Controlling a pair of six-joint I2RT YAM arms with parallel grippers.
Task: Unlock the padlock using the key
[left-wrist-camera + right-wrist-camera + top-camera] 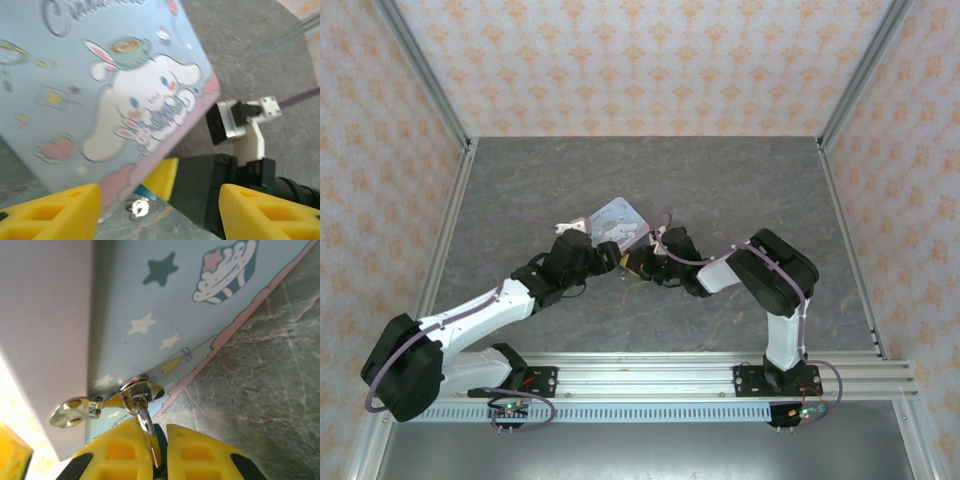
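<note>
Being pinched between the closed yellow plastic fingers of the right gripper point(155, 447), the teal padlock point(160, 432) is seen at the lower edge of one glossy pastel tin box point(100, 100). One flat silvery clasp point(75, 412) is hung just beside it. The left gripper point(160, 210) is held wide open near that corner, nothing grasped. The left arm point(480, 315) and right arm point(770, 275) are bent inward, meeting over the grey marbled table point(720, 180).

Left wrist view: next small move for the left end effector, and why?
Probably ease the left end effector forward toward the padlock at the edge of the tin: its fingers stand open and empty, while the right end effector is shut on the padlock, holding it steady.
</note>
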